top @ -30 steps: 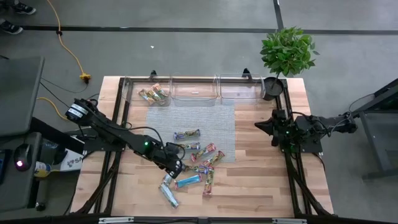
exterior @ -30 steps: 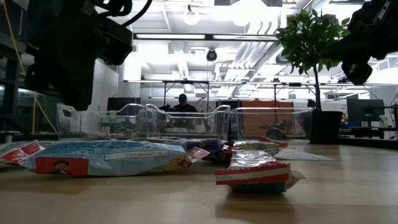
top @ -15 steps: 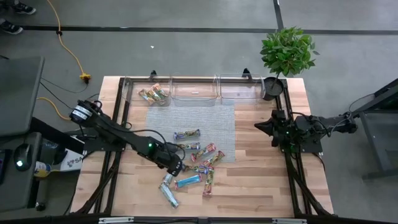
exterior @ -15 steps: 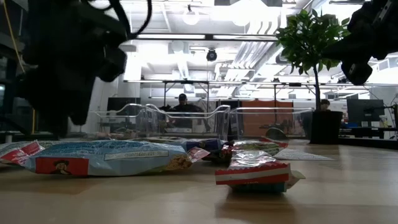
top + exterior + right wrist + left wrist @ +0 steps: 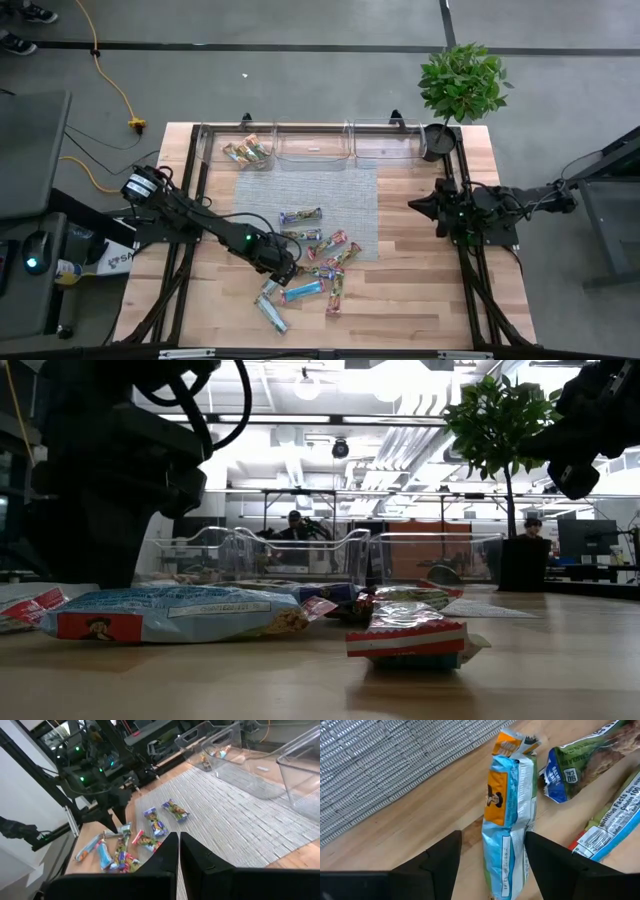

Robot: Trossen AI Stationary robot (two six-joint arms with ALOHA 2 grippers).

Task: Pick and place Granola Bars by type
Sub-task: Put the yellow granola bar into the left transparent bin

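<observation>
Left jaws: spread wide, straddling a blue bar (image 5: 509, 815), not yet pressing on it.
Left gripper (image 5: 283, 272): low over the near-left edge of the pile, at table level.
Blue bar: flat on bare wood, just off the grey mat (image 5: 330, 190), beside a green-wrapped bar (image 5: 580, 762).
Right jaws: pressed together, holding nothing.
Right gripper (image 5: 418, 205): parked at the right table edge, well clear of the pile.
Granola Bars (image 5: 315, 265): loose cluster at mat's near edge and on wood; a few already in the leftmost clear bin (image 5: 240, 150).
Bins: three along the far edge; middle and right apparently unfilled.
Step in hand: approach for pick, judged from the straddle.
Next move: close on the bar's width, lift clear of neighbours, carry to the matching bin.
</observation>
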